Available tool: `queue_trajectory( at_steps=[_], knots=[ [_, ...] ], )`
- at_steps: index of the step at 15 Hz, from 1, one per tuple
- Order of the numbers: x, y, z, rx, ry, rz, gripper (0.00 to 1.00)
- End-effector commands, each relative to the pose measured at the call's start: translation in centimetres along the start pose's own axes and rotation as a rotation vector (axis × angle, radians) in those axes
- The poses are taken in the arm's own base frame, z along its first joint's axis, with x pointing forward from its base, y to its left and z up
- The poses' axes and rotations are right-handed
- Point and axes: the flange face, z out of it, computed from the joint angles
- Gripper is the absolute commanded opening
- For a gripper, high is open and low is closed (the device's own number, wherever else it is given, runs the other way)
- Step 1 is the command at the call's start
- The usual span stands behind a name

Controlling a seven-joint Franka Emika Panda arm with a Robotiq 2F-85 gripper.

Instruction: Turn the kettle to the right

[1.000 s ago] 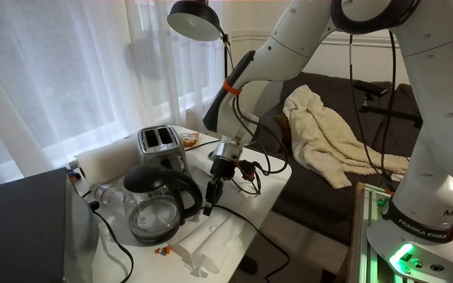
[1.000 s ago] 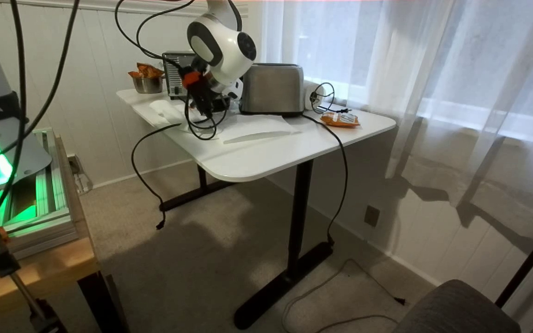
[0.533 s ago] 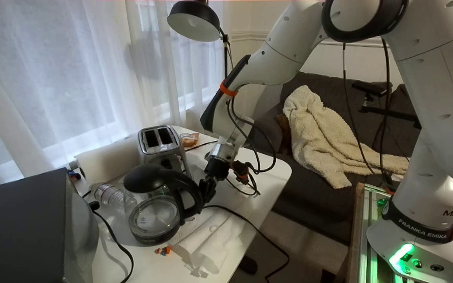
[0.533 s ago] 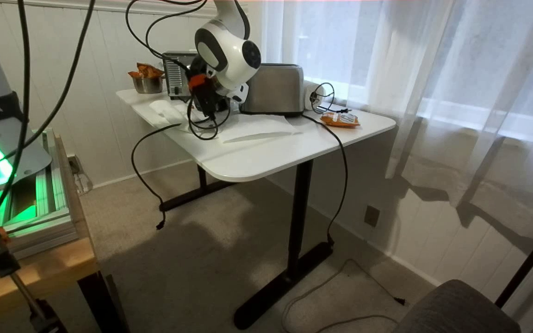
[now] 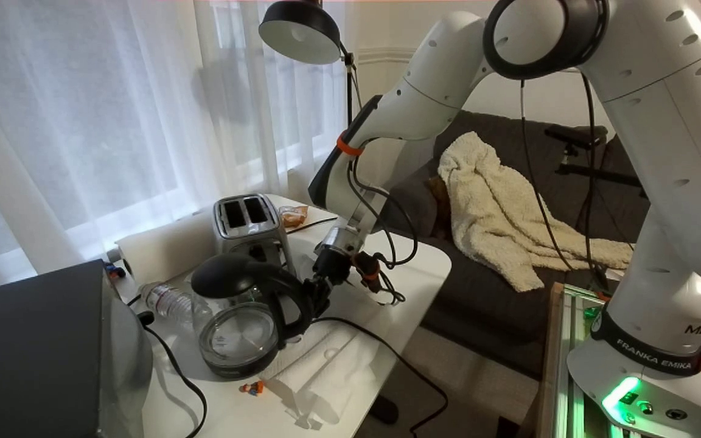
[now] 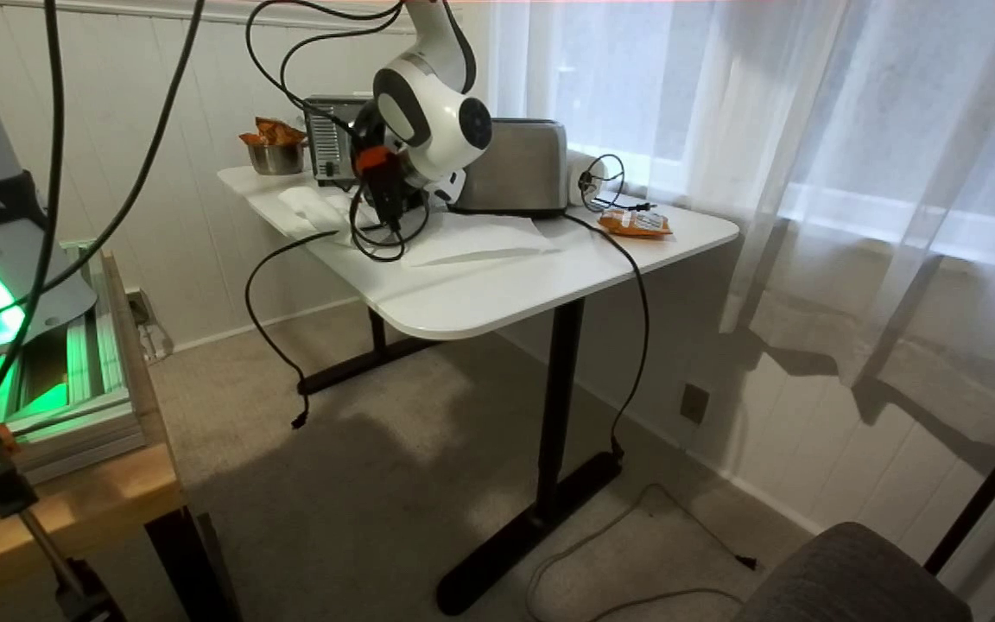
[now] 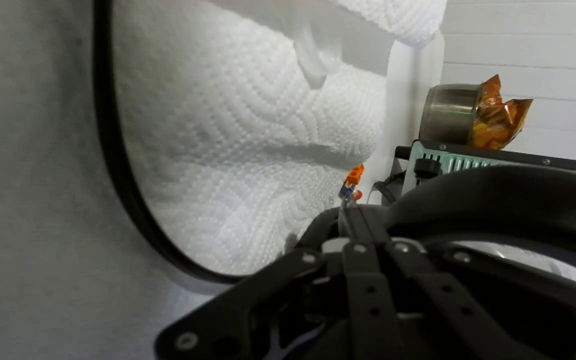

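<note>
Now nearer the kettle handle (image 5: 294,286) than a second ago: a clenched gripper (image 7: 361,219).

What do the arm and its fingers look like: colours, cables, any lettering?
The arm is white and black, with an orange band around it and black cables looping beside the silver wrist coupling. The fingers are black, with round screws. A black collar reads FRANKA EMIKA, above a glowing green light.

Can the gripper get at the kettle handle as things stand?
Probably yes. The gripper is right beside the kettle handle, nothing visibly between them; contact can't be confirmed. Its jaws look shut, so gripping would likely need opening.
</note>
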Motion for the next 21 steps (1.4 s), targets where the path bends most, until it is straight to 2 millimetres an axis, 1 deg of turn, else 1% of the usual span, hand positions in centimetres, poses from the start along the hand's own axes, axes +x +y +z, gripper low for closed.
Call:
queue_trajectory(
  at_steps=[1,7,21],
  knots=[
    [-0.2,1.1,1.2,0.038,-0.023,0.03,0.0],
    [-0.3,1.3,1.7,0.058,-0.043,0.06,0.0],
    [-0.6,2.2,3.2,0.004,-0.049,0.082,0.0]
  ],
)
